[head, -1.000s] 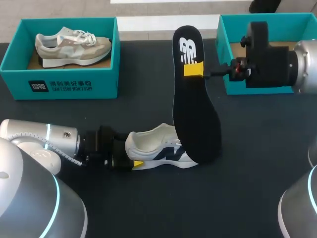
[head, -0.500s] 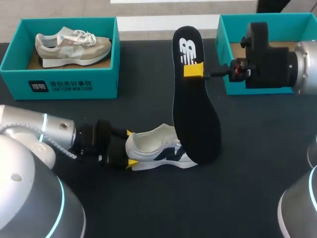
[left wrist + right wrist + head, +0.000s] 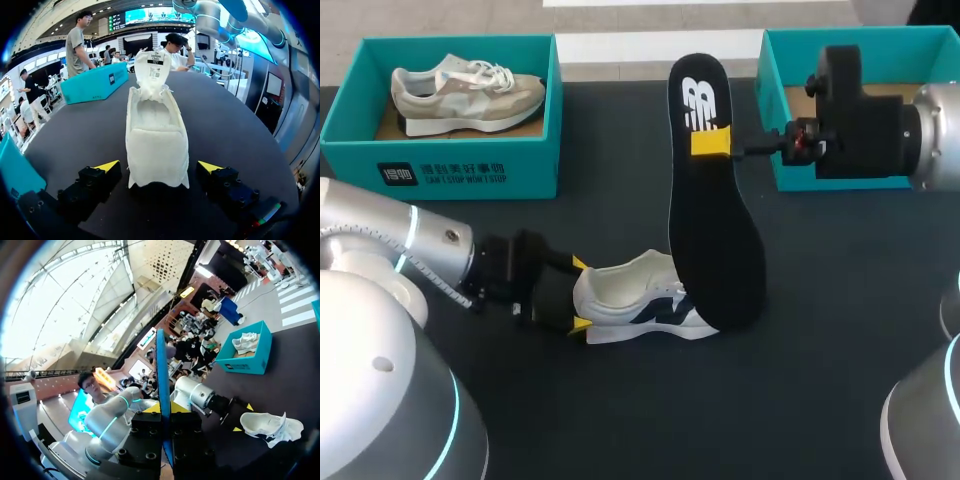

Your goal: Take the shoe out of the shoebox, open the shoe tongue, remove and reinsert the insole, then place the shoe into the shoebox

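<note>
Lower centre, head view: the shoe (image 3: 645,298) stood on the dark worktop (image 3: 820,400), heel toward the frame's left, where the left gripper (image 3: 578,295) bracketed it. The black insole (image 3: 712,230) rose through the frame's centre, pinched near its heel end by the right gripper (image 3: 712,141). Whether its toe end touched the shoe could not be told. One teal shoebox (image 3: 772,120) sat upper right, behind the right gripper. A second box (image 3: 440,175), upper left, held a beige shoe (image 3: 465,92).

Left wrist view: the fingers stood released, one either side of the heel, with a gap at each.

Right wrist view: the insole appeared edge-on, clamped between the fingers, with the shoe well ahead.

Judged step: insole out, reinsertion pending. The next move likely called for steadying the heel and steering the insole's toe end into the opening.
</note>
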`<state>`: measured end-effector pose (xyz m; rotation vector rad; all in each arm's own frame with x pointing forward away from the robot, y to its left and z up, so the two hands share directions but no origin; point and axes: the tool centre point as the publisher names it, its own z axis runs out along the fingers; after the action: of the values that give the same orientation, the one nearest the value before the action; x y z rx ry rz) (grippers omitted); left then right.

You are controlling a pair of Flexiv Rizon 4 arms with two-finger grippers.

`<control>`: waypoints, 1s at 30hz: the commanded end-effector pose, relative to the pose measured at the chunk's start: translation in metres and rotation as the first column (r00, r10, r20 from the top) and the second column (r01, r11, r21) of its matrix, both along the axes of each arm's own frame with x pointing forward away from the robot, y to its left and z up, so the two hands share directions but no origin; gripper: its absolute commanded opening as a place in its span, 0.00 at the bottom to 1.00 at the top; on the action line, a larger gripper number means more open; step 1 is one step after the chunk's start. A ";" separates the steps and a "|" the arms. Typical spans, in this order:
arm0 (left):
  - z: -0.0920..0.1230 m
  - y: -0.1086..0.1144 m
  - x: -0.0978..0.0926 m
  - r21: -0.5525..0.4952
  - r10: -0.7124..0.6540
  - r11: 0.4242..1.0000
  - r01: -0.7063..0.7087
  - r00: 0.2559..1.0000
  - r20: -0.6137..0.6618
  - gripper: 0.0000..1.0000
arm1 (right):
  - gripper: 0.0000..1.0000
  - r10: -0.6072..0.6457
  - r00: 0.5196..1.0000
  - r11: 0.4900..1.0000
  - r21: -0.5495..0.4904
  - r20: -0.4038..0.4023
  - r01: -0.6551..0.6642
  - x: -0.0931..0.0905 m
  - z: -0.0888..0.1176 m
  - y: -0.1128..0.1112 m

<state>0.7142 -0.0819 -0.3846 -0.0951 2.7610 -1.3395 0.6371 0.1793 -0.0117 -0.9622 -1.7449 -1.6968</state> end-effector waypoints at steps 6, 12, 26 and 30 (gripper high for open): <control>0.035 0.007 -0.001 0.233 0.000 0.972 -0.003 1.000 0.011 1.00 | 0.00 0.000 1.000 1.000 -0.003 -0.002 0.000 0.002 0.000 0.003; 0.053 0.003 0.000 0.368 -0.004 0.930 0.017 0.999 -0.034 1.00 | 0.00 0.000 1.000 1.000 -0.003 -0.002 0.000 0.002 0.000 0.003; 0.077 -0.006 -0.001 0.660 0.052 0.750 0.038 0.992 -0.115 1.00 | 0.00 0.000 1.000 1.000 -0.003 -0.002 0.000 0.002 0.000 0.003; 0.077 -0.008 0.000 0.716 0.070 0.697 0.042 0.990 -0.126 1.00 | 0.00 0.000 1.000 1.000 -0.003 -0.002 0.000 0.002 0.000 0.003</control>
<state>0.7145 -0.0834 -0.3099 -0.1712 3.0911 -0.6327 0.6372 0.1788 -0.0112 -0.9616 -1.7455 -1.6956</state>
